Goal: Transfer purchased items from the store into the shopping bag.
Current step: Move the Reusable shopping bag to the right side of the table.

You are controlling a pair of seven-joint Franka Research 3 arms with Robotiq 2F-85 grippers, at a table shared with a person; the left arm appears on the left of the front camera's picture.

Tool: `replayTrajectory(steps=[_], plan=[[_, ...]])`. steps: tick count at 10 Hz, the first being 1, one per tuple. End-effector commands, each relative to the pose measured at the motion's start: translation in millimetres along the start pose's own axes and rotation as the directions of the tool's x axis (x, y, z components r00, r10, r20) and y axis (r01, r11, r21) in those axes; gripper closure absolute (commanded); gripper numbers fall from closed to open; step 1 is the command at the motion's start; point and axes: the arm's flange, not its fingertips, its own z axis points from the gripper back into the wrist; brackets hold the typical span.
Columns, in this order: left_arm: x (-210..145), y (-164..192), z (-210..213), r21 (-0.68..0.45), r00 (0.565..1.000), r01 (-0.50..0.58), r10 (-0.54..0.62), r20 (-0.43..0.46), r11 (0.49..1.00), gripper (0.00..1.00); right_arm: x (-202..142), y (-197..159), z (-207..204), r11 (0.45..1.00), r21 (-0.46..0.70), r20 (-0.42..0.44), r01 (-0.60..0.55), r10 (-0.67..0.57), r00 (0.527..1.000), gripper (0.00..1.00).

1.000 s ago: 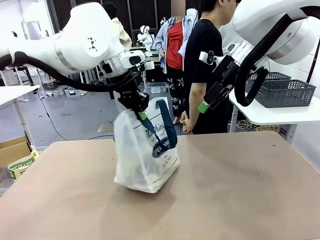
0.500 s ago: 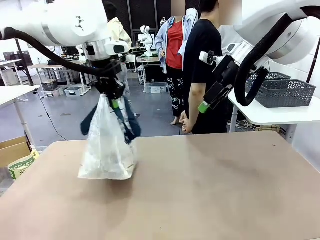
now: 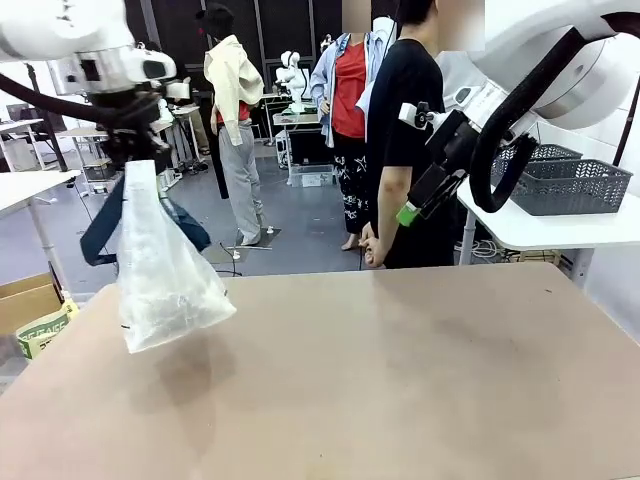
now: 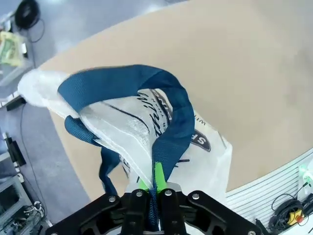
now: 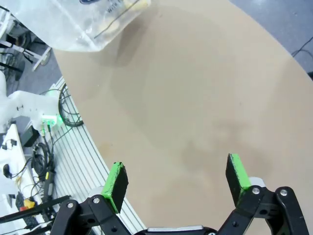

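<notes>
The shopping bag (image 3: 160,275), translucent white with navy strap handles (image 3: 98,228), hangs tilted above the table's left part. My left gripper (image 3: 135,150) holds it from above. In the left wrist view the left gripper (image 4: 155,182) is shut on one navy strap (image 4: 176,122), with the printed bag (image 4: 200,147) dangling below. A yellowish item (image 5: 133,5) shows faintly through the bag (image 5: 93,24). My right gripper (image 3: 418,200) hangs high at the far right, open and empty (image 5: 177,175). The store, a dark grey lattice basket (image 3: 570,185), rests on a white side table.
A person in a black shirt (image 3: 408,120) stands at the far edge, hands low. The white side table (image 3: 540,230) is off the right corner. A cardboard box (image 3: 30,310) sits on the floor at the left. The brown tabletop (image 3: 400,380) is bare.
The left arm has swung the bag from the table's middle to the left and lifted it off the surface. The right arm has stayed still.
</notes>
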Motion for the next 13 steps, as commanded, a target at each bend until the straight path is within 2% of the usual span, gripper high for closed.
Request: replayTrajectory(steps=[1, 2, 5, 7, 8, 11, 12, 13], plan=[[-38, 28, 0, 0.04, 0.994, -0.008, 0.004, 0.106, 0.999, 1.0, 1, 0, 1, 1.0, -0.003, -0.009, -0.001, 0.001, 1.0, 0.0], [-49, 43, -2, 0.066, 0.987, 0.02, -0.03, 0.156, 0.998, 1.0, 1, 0, 1, 1.0, -0.003, -0.009, -0.001, 0.001, 1.0, 0.0], [-62, 82, -20, 0.112, 0.978, 0.047, -0.069, 0.199, 0.993, 1.0, 1, 0, 1, 1.0, -0.003, -0.009, -0.001, 0.001, 1.0, 0.0], [-50, 83, -22, 0.101, 0.973, 0.099, -0.117, 0.198, 0.99, 1.0, 1, 0, 1, 1.0, -0.003, -0.009, -0.001, 0.001, 1.0, 0.0], [-60, 84, -27, 0.091, 0.985, 0.043, -0.058, 0.164, 0.995, 1.0, 1, 0, 1, 1.0, -0.003, -0.009, -0.001, 0.001, 1.0, 0.0], [-58, 85, -37, 0.088, 0.985, 0.063, -0.076, 0.152, 0.994, 1.0, 1, 0, 1, 1.0, -0.003, -0.009, -0.001, 0.001, 1.0, 0.0], [-52, 86, -42, 0.077, 0.957, 0.236, -0.245, 0.157, 0.969, 1.0, 1, 0, 1, 1.0, -0.003, -0.009, -0.001, 0.001, 1.0, 0.0], [-46, 89, -40, 0.091, 0.953, 0.259, -0.269, 0.139, 0.962, 1.0, 1, 0, 1, 1.0, -0.003, -0.009, -0.001, 0.001, 1.0, 0.0]])
